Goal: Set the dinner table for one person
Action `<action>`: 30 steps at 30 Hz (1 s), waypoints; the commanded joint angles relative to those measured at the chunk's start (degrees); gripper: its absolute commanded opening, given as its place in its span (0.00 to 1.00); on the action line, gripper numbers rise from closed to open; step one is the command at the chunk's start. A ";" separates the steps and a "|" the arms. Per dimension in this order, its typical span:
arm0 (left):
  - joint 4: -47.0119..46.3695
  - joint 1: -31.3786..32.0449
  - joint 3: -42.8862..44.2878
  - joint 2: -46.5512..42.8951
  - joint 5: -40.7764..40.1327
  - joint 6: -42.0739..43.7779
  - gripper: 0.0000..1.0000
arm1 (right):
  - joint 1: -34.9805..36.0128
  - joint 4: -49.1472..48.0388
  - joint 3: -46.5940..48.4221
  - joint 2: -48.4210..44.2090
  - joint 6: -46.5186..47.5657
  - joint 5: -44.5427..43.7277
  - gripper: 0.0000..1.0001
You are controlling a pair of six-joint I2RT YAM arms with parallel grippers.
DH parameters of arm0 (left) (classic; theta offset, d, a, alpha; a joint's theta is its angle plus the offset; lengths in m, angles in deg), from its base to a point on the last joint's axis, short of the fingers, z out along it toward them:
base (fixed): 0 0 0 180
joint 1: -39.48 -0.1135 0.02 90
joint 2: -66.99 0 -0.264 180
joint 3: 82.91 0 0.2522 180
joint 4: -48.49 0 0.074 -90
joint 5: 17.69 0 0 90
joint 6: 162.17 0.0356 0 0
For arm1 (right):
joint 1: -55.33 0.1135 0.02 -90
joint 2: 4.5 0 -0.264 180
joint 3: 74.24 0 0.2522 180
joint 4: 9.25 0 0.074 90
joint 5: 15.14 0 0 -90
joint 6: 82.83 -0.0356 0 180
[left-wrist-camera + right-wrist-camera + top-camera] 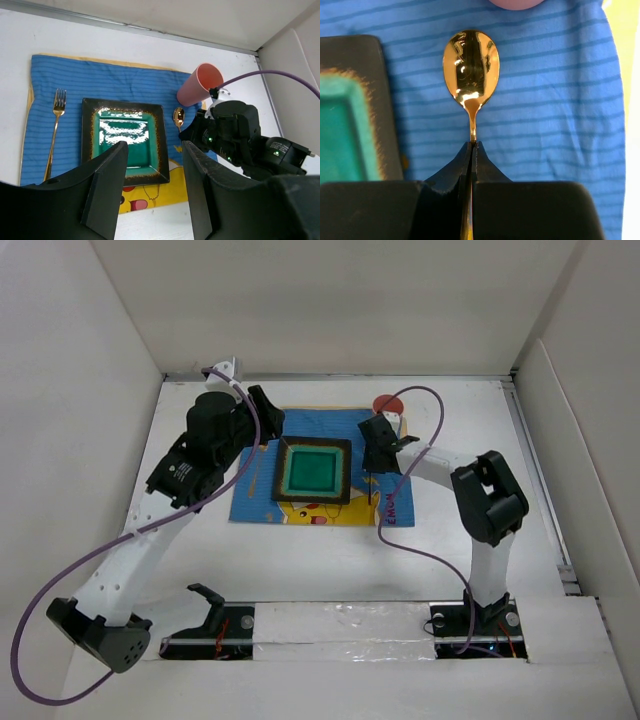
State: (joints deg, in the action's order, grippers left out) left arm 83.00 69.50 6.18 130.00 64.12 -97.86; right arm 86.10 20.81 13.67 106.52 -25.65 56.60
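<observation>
On the white dinner table (pixel 300 560) lies a blue cartoon-print mat (pixel 390 502). A square green plate with a dark rim (pixel 313 471) sits at its middle. A gold fork (pixel 55 130) lies left of the plate. A pink cup (pixel 199 84) stands at the mat's far right corner. My right gripper (pixel 471 145) is shut on the handle of a gold spoon (pixel 470 70), right of the plate, over the mat. My left gripper (pixel 152 165) is open and empty, above the mat's left side.
White walls enclose the table on the left, back and right. The right arm's purple cable (pixel 415 400) loops over the mat's right edge. The arm bases and a taped rail (pixel 340 625) line the near edge.
</observation>
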 commanded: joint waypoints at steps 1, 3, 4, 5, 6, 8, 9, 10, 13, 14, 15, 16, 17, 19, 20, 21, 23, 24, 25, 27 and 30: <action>-3.18 0.21 -0.27 0.01 0.45 0.91 0.44 | -0.27 -1.27 3.63 1.29 -0.23 -2.04 0.00; -3.18 0.21 -0.27 0.10 0.28 0.91 0.45 | 0.26 -1.35 3.72 1.48 -0.23 -2.39 0.03; -3.26 0.21 -0.27 0.19 0.28 0.91 0.44 | 0.26 -1.70 3.55 1.39 -0.32 -2.74 0.07; -3.26 0.21 -0.62 0.28 0.28 0.82 0.45 | 0.26 -1.62 3.46 1.22 -0.32 -3.01 0.16; -3.26 0.21 -0.62 0.28 0.36 0.82 0.45 | 0.78 -1.88 2.94 0.95 -0.32 -3.44 0.20; -3.35 0.21 -1.06 0.37 0.45 0.47 0.45 | 0.79 -2.23 2.49 -0.27 0.12 -3.97 0.32; -3.44 0.21 -1.06 0.37 0.36 0.38 0.45 | 0.79 -1.97 2.23 -0.72 0.30 -4.24 0.36; -3.35 0.21 -1.15 0.54 0.28 0.29 0.45 | 1.31 -1.27 2.23 -1.33 0.73 -4.41 0.38; -3.18 0.21 -0.19 1.24 -0.51 0.47 0.47 | 2.01 0.40 1.44 -5.54 1.96 -4.68 0.50; -3.00 0.21 0.51 1.68 -0.78 0.64 0.49 | 2.72 0.93 1.18 -8.86 2.40 -4.68 0.59; -2.65 0.21 1.04 1.86 -1.30 0.82 0.50 | 2.72 1.63 0.91 -10.55 2.76 -4.33 0.62; -2.47 0.21 1.57 2.30 -1.57 0.82 0.51 | 3.33 3.38 0.91 -12.13 3.72 -3.63 0.65; -2.30 0.21 2.79 3.08 -1.92 0.47 0.54 | 3.34 4.44 1.08 -13.97 4.25 -1.71 0.74; -2.30 0.21 4.12 3.88 -1.75 0.29 0.57 | 3.86 9.33 2.22 -18.02 5.74 0.41 0.78; -2.30 0.21 5.60 4.75 -1.66 0.12 0.59 | 3.87 11.37 4.14 -19.08 6.10 2.42 0.94; -2.56 0.21 6.49 5.28 -1.31 -0.06 0.59 | 3.87 13.39 5.38 -21.00 6.80 4.44 1.00; -2.47 0.21 9.39 6.43 -1.22 -0.23 0.60 | 3.87 17.27 8.02 -23.56 8.38 7.27 1.00; -2.30 0.21 10.61 6.60 -1.48 -0.23 0.61 | 3.87 17.89 8.29 -25.57 8.38 7.19 1.00; -2.04 0.21 11.76 6.87 -1.83 -0.06 0.61 | 3.87 16.76 8.20 -30.64 8.30 7.01 1.00; -1.07 0.21 15.80 6.96 -4.28 0.55 0.61 | 3.25 14.92 8.12 -36.55 7.95 6.05 1.00; 0.25 -0.31 20.29 5.38 -9.89 2.49 0.64 | 0.18 8.07 6.46 -49.12 7.60 1.23 1.00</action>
State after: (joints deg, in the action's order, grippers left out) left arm 84.05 69.46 20.93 138.41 60.30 -97.25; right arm 88.54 34.03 19.17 67.68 -18.96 61.54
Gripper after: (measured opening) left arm 0.635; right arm 0.998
